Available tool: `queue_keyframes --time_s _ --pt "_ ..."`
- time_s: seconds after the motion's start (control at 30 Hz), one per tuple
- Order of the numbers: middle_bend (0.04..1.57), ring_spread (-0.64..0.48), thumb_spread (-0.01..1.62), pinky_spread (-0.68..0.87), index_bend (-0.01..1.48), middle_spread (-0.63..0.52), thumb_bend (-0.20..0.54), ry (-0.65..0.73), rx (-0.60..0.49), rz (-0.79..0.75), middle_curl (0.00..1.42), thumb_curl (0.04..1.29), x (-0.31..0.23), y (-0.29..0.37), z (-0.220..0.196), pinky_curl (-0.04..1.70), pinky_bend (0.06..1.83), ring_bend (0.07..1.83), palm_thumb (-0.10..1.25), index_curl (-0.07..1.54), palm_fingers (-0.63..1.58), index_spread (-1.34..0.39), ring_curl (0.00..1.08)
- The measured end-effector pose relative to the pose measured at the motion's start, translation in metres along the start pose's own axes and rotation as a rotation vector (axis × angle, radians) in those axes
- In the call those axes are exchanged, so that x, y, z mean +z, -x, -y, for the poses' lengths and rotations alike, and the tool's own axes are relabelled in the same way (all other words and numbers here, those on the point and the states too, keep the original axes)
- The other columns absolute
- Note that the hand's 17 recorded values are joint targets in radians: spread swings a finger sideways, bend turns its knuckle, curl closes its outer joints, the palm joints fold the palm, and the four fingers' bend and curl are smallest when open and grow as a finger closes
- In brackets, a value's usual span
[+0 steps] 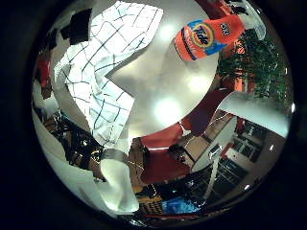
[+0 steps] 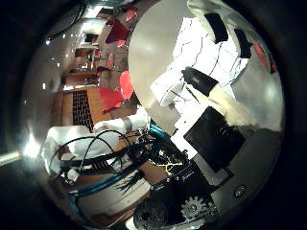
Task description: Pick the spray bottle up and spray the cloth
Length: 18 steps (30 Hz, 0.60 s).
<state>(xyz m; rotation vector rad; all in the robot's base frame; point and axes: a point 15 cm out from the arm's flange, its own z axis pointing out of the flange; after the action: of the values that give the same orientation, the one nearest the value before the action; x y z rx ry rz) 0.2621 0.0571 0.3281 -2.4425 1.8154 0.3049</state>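
Note:
The orange spray bottle (image 1: 201, 39) with a blue and white label stands on the round white table (image 1: 168, 81), away from the palm. The white cloth (image 1: 101, 57) with a black grid lies spread on the table beside it. The right thumb side palm view shows the cloth (image 2: 206, 53) close under my hand (image 2: 216, 125). Its white and black fingers (image 2: 206, 86) reach out over the cloth, relaxed, with nothing between them. The hand is above the table, not touching the bottle.
Red chairs (image 2: 120, 91) stand on the floor beyond the table's edge. More red seating (image 1: 163, 163) and furniture lie below the table rim in the right little finger side palm view. A green plant (image 1: 259, 62) stands behind the bottle.

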Motion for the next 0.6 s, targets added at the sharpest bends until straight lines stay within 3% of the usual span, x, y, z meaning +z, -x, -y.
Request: queue_keyframes --time_s 0.27,0.6 --pt "0.65 -0.30 1.01 -0.41 0.19 -0.20 -0.024 -0.143 0.066 0.026 0.75 0.52 -0.034 -0.025 -0.004 1.09 0.34 1.05 0.81 0.68 0.64 -0.41 0.57" --pt "0.65 -0.31 1.05 -0.39 0.18 -0.21 -0.026 -0.491 0.172 0.171 0.74 0.50 -0.109 -0.066 0.007 1.10 0.37 1.01 0.75 0.61 0.57 -0.39 0.56"
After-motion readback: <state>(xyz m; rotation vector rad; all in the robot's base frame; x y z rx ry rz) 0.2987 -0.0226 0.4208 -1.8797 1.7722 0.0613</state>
